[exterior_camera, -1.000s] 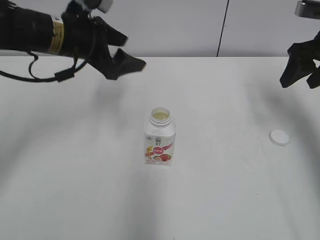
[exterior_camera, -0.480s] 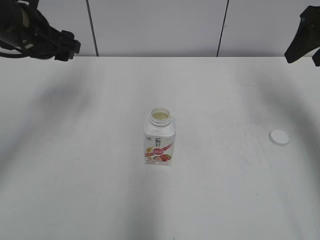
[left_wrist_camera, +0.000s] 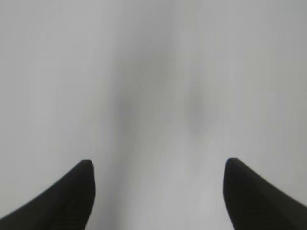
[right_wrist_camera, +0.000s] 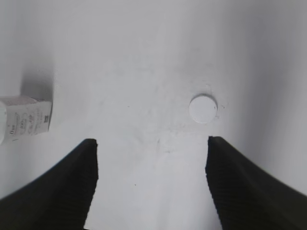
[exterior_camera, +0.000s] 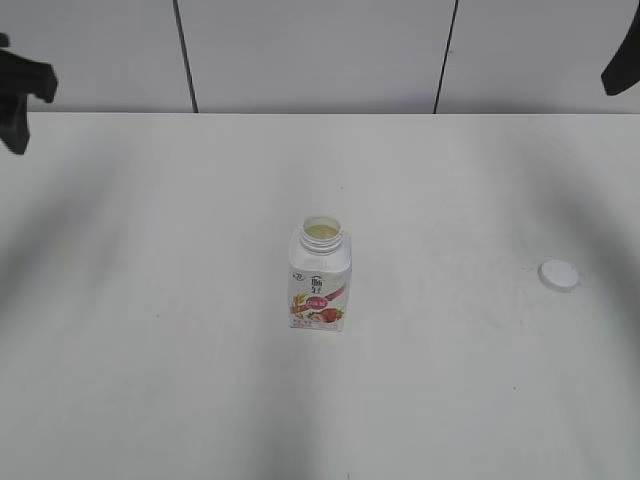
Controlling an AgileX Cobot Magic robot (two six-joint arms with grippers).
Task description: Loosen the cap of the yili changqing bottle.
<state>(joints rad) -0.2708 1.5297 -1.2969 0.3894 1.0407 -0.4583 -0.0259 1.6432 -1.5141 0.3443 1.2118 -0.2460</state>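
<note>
Bottle (right_wrist_camera: 24, 125) cut by frame edge; both arms mostly off-frame

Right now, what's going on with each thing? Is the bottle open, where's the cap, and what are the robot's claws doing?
Bottle: upright on the table, mouth open, no cap on.
Cap: off, lying flat on the table, apart from the bottle, on its right.
Left gripper: open, empty, above bare table.
Right gripper: open, empty, above the table near the cap.

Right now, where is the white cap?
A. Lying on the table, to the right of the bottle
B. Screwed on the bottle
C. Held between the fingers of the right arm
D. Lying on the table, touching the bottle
A: the cap lies alone on the table, well apart from the open-necked bottle.
</note>
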